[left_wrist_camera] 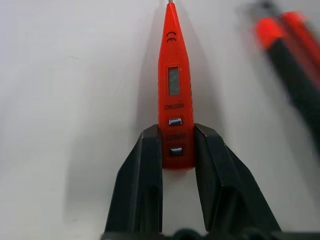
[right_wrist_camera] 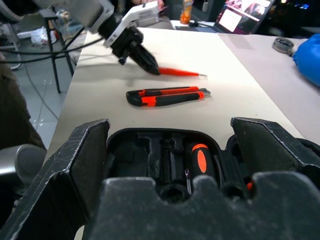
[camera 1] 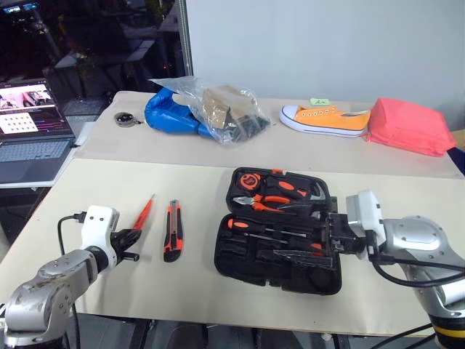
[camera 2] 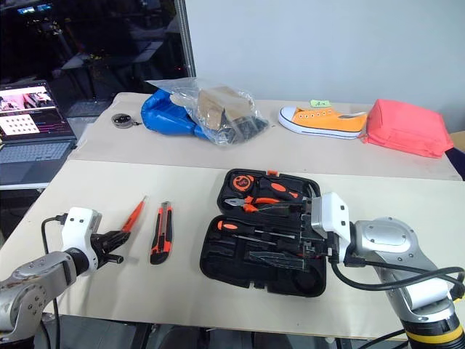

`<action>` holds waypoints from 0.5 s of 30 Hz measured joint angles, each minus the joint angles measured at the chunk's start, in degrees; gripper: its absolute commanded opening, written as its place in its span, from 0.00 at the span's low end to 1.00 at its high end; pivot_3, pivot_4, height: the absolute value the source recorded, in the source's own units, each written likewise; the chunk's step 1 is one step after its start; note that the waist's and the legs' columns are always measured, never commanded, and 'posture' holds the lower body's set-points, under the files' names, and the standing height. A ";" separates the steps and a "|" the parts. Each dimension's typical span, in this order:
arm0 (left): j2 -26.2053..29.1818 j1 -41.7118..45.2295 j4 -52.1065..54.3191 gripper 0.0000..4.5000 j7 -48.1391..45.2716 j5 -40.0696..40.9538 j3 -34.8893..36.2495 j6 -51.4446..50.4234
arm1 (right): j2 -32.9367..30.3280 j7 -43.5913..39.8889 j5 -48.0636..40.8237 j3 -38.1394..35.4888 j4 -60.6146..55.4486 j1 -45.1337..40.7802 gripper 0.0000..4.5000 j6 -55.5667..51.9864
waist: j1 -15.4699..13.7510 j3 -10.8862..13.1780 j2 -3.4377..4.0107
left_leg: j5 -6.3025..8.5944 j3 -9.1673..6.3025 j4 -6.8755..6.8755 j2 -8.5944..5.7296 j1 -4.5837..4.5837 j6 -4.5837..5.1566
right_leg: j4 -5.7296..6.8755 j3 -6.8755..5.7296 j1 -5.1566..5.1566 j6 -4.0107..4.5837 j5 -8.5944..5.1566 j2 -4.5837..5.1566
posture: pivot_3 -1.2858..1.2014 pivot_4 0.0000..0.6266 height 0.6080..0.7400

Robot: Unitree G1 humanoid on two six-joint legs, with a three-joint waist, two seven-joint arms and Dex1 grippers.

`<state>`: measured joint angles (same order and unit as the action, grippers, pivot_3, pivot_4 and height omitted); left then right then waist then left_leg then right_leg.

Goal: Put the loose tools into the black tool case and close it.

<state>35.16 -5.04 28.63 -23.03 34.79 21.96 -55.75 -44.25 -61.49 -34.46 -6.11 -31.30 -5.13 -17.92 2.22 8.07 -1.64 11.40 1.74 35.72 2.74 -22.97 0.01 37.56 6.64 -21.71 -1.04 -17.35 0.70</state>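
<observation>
On the bench (camera 1: pixel 182 291) in front of me, my left claw (left_wrist_camera: pixel 177 150) has its two black fingers (left_wrist_camera: pixel 142 185) pressed against the sides of the thin all-orange screwdriver (left_wrist_camera: pixel 173 85), gripping its blunt rear end. The tool has a small display window and two metal buttons on its face, and its metal tip points away from me. It lies low over the pale surface; I cannot tell whether it is lifted clear or touching.

Just beside it, on the side toward the case, lies the orange-black utility knife (camera 1: pixel 172 230), flat on the bench and roughly parallel to the screwdriver, apart from my left claw.

To the right sits the black tool case (camera 1: pixel 280 231), open and lying flat, with both halves facing up. Orange-handled pliers (camera 1: pixel 270 201) rest in the far half, and black-and-orange screwdrivers (camera 1: pixel 254 227) lie in recesses of the near half.

My right claw (camera 2: pixel 309 229) is at the case's right edge with its fingers spread wide, holding nothing. Seen from that wrist, the two fingers straddle the rim of the case.

At the back of the bench are a blue bag (camera 1: pixel 171 110) next to a clear plastic bag (camera 1: pixel 221 109), an orange sneaker (camera 1: pixel 325 118), a pink-red pouch (camera 1: pixel 409 125), and a small round metal object (camera 1: pixel 128 118). An open laptop (camera 1: pixel 30 131) stands off to the left.
</observation>
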 measured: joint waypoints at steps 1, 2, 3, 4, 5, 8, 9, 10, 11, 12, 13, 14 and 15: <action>3.79 0.03 1.47 0.10 -5.25 2.19 0.65 1.14 | 0.02 0.45 -0.36 -1.78 -0.65 1.69 1.00 0.06 | -0.13 -0.02 -0.06 | -0.01 -0.06 0.02 0.01 -0.26 -0.01 | 0.07 -0.08 -0.28 0.03 0.00 -0.03 | 0.52 0.24 1.00; 7.52 0.18 2.61 0.10 -8.97 3.68 1.48 1.95 | 0.02 0.50 -0.60 -3.19 -0.81 2.91 1.00 0.10 | -0.20 -0.03 -0.06 | -0.02 -0.08 0.01 0.02 -0.36 -0.02 | 0.05 -0.12 -0.39 0.07 0.02 -0.10 | 0.52 0.24 1.00; 9.73 1.28 3.18 0.10 -11.81 4.78 2.28 2.23 | 0.01 0.58 -0.59 -4.50 -0.89 4.03 1.00 0.48 | -0.30 -0.06 0.05 | -0.02 -0.04 0.01 0.02 -0.33 -0.02 | 0.09 -0.10 -0.42 0.08 0.02 -0.09 | 0.52 0.24 1.00; 12.61 3.70 3.35 0.10 -15.52 6.62 2.18 2.13 | -0.07 0.41 -0.63 -6.47 -1.02 6.07 1.00 0.95 | -0.65 -0.07 0.16 | -0.02 -0.04 0.02 -0.05 -0.34 -0.02 | 0.14 -0.12 -0.40 0.08 -0.02 -0.05 | 0.52 0.24 1.00; 16.43 7.72 3.89 0.10 -20.16 8.20 0.32 2.54 | -0.81 -0.26 -0.71 -9.32 -1.05 9.54 1.00 1.18 | -1.25 -0.06 0.26 | -0.02 -0.01 0.01 -0.08 -0.34 -0.02 | 0.09 -0.14 -0.41 0.08 -0.02 -0.05 | 0.52 0.24 1.00; 19.74 15.47 5.73 0.10 -28.27 7.90 -8.90 6.07 | -2.58 -2.86 -0.75 -15.63 -0.53 15.64 1.00 1.48 | -1.47 -0.16 0.47 | -0.02 0.18 0.01 -0.22 -0.30 -0.01 | 0.03 0.05 -0.34 -0.04 -0.07 0.03 | 0.52 0.24 1.00; 19.65 17.52 5.64 0.10 -29.66 7.05 -12.62 6.93 | -2.68 -3.64 -0.89 -17.40 -0.56 17.19 1.00 1.61 | -1.38 -0.16 0.47 | -0.01 0.24 0.02 -0.20 -0.28 -0.01 | 0.04 0.11 -0.35 -0.06 -0.06 0.03 | 0.52 0.24 1.00; 19.55 19.85 5.45 0.10 -30.90 5.59 -17.21 7.72 | -3.01 -4.62 -1.20 -19.35 -0.36 19.08 1.00 1.64 | -1.17 -0.14 0.44 | -0.01 0.26 0.05 -0.31 -0.31 0.00 | 0.02 0.13 -0.34 -0.08 -0.06 -0.04 | 0.52 0.24 1.00; 19.35 22.13 4.69 0.10 -31.90 3.37 -21.46 8.98 | -3.46 -5.64 -1.56 -21.06 -0.12 20.89 1.00 1.65 | -1.03 -0.12 0.41 | -0.01 0.27 0.07 -0.27 -0.32 0.00 | 0.02 0.16 -0.35 -0.08 -0.05 -0.14 | 0.52 0.24 1.00; 18.71 24.78 3.24 0.10 -33.33 0.37 -26.04 11.08 | -3.82 -6.96 -1.81 -23.32 0.15 22.79 1.00 1.66 | -0.99 -0.12 0.40 | -0.02 0.27 0.09 -0.27 -0.31 0.00 | 0.05 0.15 -0.35 -0.07 -0.05 -0.18 | 0.52 0.24 1.00; 17.25 28.04 1.07 0.10 -35.03 -2.98 -30.89 13.13 | -4.28 -8.55 -1.98 -26.25 0.70 24.98 1.00 1.65 | -1.13 -0.13 0.42 | -0.02 0.36 0.12 -0.30 -0.31 0.01 | 0.05 0.11 -0.32 -0.07 -0.05 -0.22 | 0.52 0.24 1.00; 15.93 30.45 -0.70 0.10 -36.12 -5.01 -34.26 14.36 | -4.67 -9.66 -2.14 -28.48 1.13 26.62 1.00 1.65 | -1.23 -0.13 0.43 | -0.02 0.43 0.15 -0.30 -0.30 0.01 | 0.07 0.11 -0.33 -0.07 -0.05 -0.26 | 0.52 0.24 1.00; 14.66 32.81 -2.66 0.10 -37.21 -7.32 -37.79 15.63 | -5.04 -10.86 -2.16 -30.66 1.72 28.13 1.00 1.67 | -1.30 -0.14 0.44 | -0.02 0.44 0.17 -0.29 -0.30 0.01 | 0.09 0.08 -0.31 -0.07 -0.05 -0.27 | 0.52 0.24 1.00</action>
<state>49.82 27.76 25.97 -60.23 27.47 -15.83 -40.11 -49.29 -72.35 -36.62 -36.77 -29.58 23.00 -16.25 0.93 7.94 -1.21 11.38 2.18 35.89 2.45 -23.27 0.03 37.65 6.72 -22.02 -1.11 -17.41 0.42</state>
